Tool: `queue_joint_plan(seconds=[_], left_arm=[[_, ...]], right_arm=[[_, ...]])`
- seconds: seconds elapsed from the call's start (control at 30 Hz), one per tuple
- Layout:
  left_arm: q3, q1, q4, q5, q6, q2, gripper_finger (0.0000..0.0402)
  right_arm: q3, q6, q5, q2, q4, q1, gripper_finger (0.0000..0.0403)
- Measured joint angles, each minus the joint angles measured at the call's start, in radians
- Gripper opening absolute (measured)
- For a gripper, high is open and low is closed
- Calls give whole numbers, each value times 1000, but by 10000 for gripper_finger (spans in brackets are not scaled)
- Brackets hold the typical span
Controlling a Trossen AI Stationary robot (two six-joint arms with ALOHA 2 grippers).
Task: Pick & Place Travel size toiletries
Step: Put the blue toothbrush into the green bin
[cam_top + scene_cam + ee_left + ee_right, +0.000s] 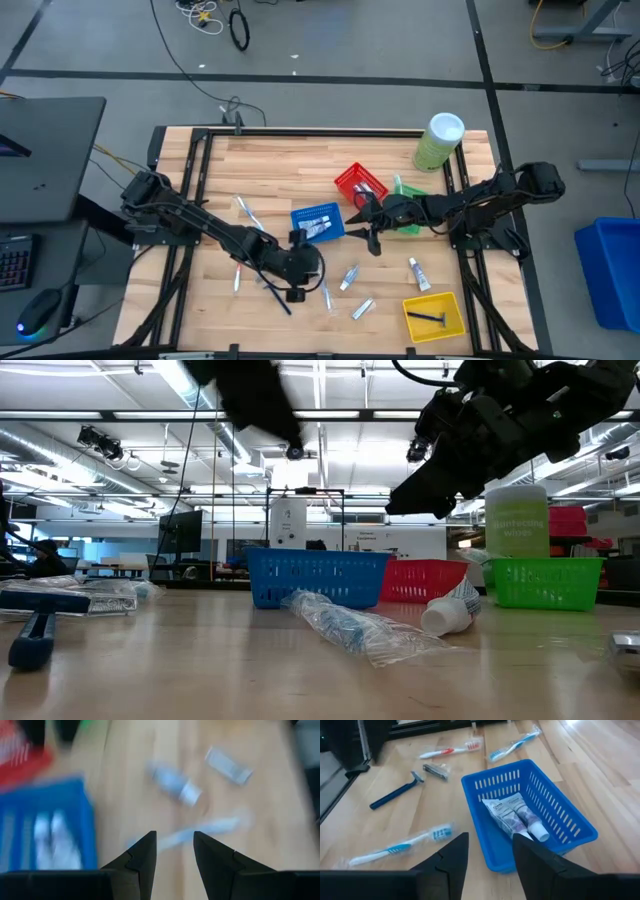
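A: State the location of the toiletries.

B: Two white tubes (pixel 512 816) lie side by side inside the blue basket (pixel 570 822), near the middle of the worktop (pixel 270 165). A third tube (pixel 349 277) lies on the bare worktop just in front of that basket, with a silver tube (pixel 362 308) beyond it toward the front edge and a white tube (pixel 417 273) off to the right. A wrapped toothbrush (pixel 345 627) lies in the foreground of the low view. More toothbrushes lie to the left of the blue basket: one with a red handle (pixel 451 750) and one with a pale blue handle (pixel 514 741).

A: And the razors?

B: A dark blue razor (pixel 396 794) lies on the worktop near the red-handled toothbrush. A second razor (pixel 430 318) lies in the yellow basket (pixel 457 322) at the front right corner.

A: Report the left end effector.

B: The left end effector (pixel 299 262) is at the front edge of the blue basket. Its fingers (pixel 140 857) stand apart with nothing between them.

A: Report the right end effector.

B: The right end effector (pixel 365 222) hangs above the worktop just right of the blue basket, between it and the red basket (pixel 352 181). Its fingers (pixel 452 855) are apart and hold nothing.

A: Other items?

B: A green basket (pixel 545 582) and a pale-green cylinder (pixel 438 141) stand at the back right.
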Motion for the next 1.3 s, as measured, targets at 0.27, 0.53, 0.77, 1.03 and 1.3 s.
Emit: queue_joint_plan(seconds=[0.27, 0.53, 0.77, 1.03, 1.3], left_arm=[[0, 1, -485, -35, 44, -1, 137], [-6, 57, -765, -5, 201, -6, 137], [-145, 206, -635, 203, 398, -90, 137], [-375, 378, -457, 193, 458, -242, 137], [-618, 427, -202, 169, 503, -265, 137]], right_arm=[[0, -9, 0, 0, 0, 0, 157], [0, -27, 0, 0, 4, -1, 154], [0, -27, 0, 0, 7, -1, 152], [0, -27, 0, 0, 0, -1, 151], [1, -28, 52, 0, 6, -1, 149]])
